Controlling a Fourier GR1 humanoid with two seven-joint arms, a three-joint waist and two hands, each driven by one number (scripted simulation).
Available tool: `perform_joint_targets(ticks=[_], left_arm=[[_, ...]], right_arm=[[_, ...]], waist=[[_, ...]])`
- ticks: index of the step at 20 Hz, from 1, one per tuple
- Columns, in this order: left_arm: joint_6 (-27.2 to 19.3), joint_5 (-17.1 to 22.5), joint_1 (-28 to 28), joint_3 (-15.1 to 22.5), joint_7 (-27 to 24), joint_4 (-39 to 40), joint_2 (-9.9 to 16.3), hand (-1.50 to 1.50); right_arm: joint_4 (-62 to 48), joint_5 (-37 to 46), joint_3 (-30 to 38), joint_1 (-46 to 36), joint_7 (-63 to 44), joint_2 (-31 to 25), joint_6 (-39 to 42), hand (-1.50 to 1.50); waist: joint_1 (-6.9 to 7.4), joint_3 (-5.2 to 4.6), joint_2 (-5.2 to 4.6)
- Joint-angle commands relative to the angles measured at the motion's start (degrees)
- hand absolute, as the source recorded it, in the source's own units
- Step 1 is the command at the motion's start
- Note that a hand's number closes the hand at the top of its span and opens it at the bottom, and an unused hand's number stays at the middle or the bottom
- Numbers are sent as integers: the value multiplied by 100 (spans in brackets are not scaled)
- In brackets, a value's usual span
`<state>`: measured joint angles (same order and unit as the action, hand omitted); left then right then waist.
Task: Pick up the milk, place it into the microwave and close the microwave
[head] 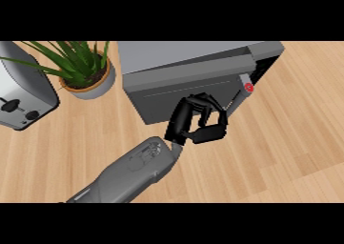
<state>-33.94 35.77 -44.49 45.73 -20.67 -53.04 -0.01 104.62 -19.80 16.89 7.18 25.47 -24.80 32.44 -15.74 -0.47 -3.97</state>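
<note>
Barely seen: milk (249, 87), red cap, behind microwave (181, 71) door.

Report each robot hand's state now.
Left robot hand: fingers curled, against the microwave door, holding nothing visible.
Right robot hand: not in view.

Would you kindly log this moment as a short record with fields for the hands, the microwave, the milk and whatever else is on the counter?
hand in view: one black hand, fingers curled, against the microwave door's front; which arm cannot be told
other hand: not visible
microwave: grey, door almost closed, narrow gap at its right edge
milk: barely visible
toaster: far left
potted plant: between toaster and microwave
counter: light wood
</note>
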Motion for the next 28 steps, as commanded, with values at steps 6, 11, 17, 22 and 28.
perform_joint_targets(ticks=[6,11,17,22,28], left_arm=[[192,682,-638,-530,-474,499,1,150],[228,949,-772,-520,-628,567,1,150],[309,1139,-797,-405,-879,717,1,150],[257,1272,-840,-345,-1113,803,1,150],[313,1505,-892,-271,-1239,855,1,150]], right_arm=[[-25,-327,218,-314,-269,-298,1,-150],[-155,-481,230,-439,-395,-366,13,-150],[-250,-629,399,-646,-567,-605,-16,-150],[-397,-731,528,-751,-646,-804,46,-150],[-550,-785,615,-977,-659,-914,16,-150]], waist=[[-79,-4,-68],[-90,14,-103],[-88,13,-111],[-133,25,-120],[-130,38,-158]])
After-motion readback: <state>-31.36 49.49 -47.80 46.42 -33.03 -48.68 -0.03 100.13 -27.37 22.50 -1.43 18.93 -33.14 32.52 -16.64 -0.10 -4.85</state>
